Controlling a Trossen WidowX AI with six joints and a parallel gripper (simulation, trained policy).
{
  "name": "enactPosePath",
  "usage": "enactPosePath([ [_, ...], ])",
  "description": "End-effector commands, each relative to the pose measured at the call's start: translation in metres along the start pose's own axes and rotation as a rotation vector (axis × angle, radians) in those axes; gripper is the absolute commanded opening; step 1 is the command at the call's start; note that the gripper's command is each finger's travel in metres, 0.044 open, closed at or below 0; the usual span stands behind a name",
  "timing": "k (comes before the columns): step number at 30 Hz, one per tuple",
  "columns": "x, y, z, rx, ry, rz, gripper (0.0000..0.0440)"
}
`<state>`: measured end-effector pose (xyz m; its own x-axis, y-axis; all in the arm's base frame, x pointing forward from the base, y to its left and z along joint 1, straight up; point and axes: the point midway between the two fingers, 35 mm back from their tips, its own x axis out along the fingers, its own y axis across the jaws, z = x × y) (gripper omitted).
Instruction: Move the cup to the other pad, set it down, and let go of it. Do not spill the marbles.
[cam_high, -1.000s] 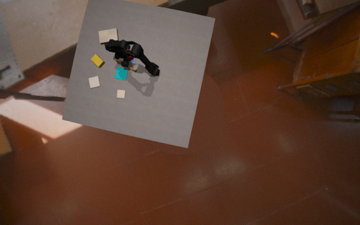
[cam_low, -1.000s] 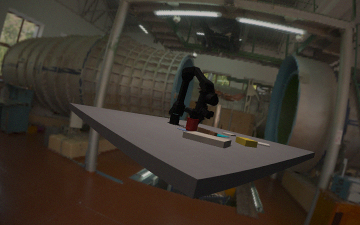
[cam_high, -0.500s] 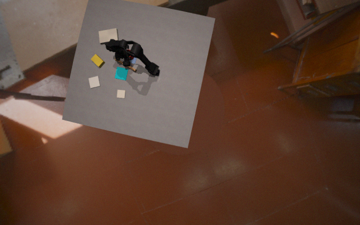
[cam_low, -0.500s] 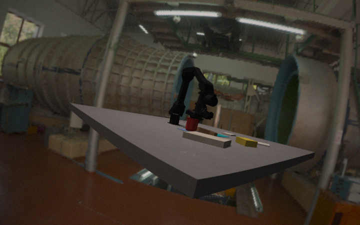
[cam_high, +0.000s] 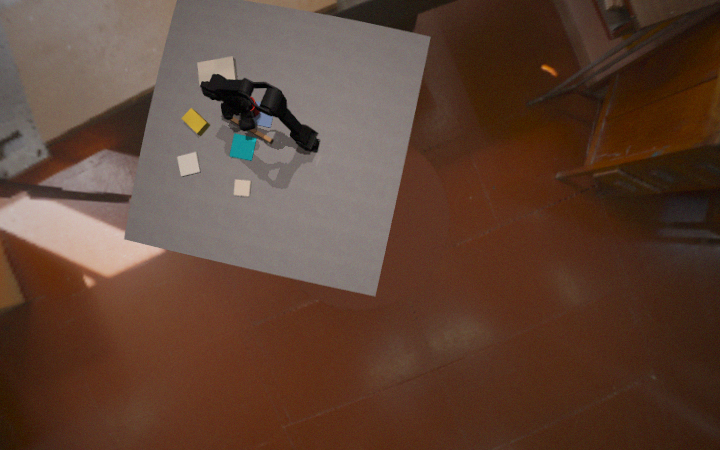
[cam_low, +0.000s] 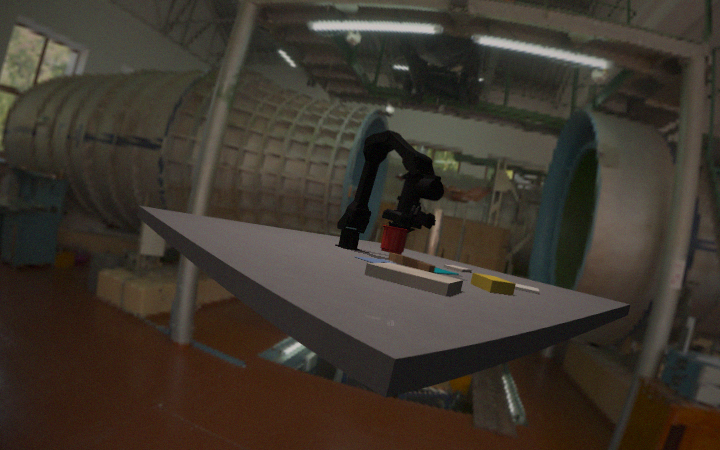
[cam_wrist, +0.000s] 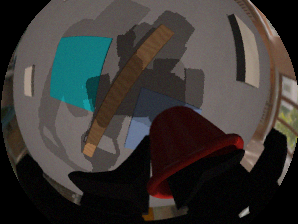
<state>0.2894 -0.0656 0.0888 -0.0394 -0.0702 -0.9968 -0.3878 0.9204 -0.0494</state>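
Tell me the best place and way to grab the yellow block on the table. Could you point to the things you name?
I'd come straight down from above and pinch the middle of its two long sides. The yellow block (cam_high: 194, 120) (cam_low: 488, 283) lies flat, is oblong, so that's the narrower span, and nothing touches those sides. The end effector (cam_high: 249, 112) (cam_low: 395, 226) (cam_wrist: 152, 138) would need freeing first, since it's gripping the red cup (cam_high: 254, 109) (cam_low: 393, 240) (cam_wrist: 185, 131).

Wooden strip, visible grain; cup smooth; tabletop matt.
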Motion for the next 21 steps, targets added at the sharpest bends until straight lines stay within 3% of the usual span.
enactPosePath([
  [1, -0.013, 0.002, 0.009, -0.027, -0.029, -0.012, 0.0000],
  [21, -0.044, 0.035, 0.060, -0.128, -0.141, -0.053, 0.0000],
])
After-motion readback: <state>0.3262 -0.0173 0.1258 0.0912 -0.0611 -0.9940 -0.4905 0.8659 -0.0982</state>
